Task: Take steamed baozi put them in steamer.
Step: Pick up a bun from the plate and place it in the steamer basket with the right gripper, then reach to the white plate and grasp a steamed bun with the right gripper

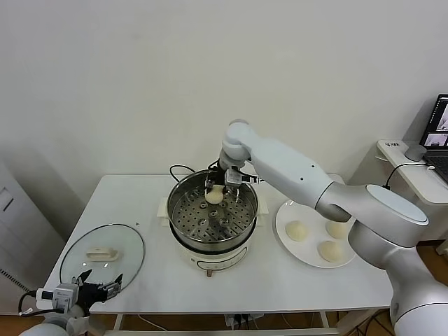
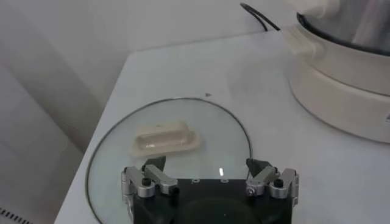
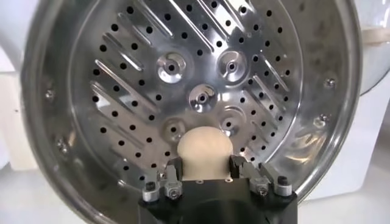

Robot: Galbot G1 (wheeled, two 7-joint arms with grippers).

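Right arm (image 1: pixel 308 178): glossy white rounded shells with grey joint bands; each pincer (image 3: pixel 206 173) has a black body, silver metal fingers (image 2: pixel 143 181) with dark screws; black cables trail from left pincer (image 1: pixel 98 287)

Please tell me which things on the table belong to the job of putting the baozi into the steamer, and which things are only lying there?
For the job: steamer; held baozi in the right gripper; three baozi on the white plate.
Only lying about: glass lid under the idle, open left gripper; laptop on the side table.
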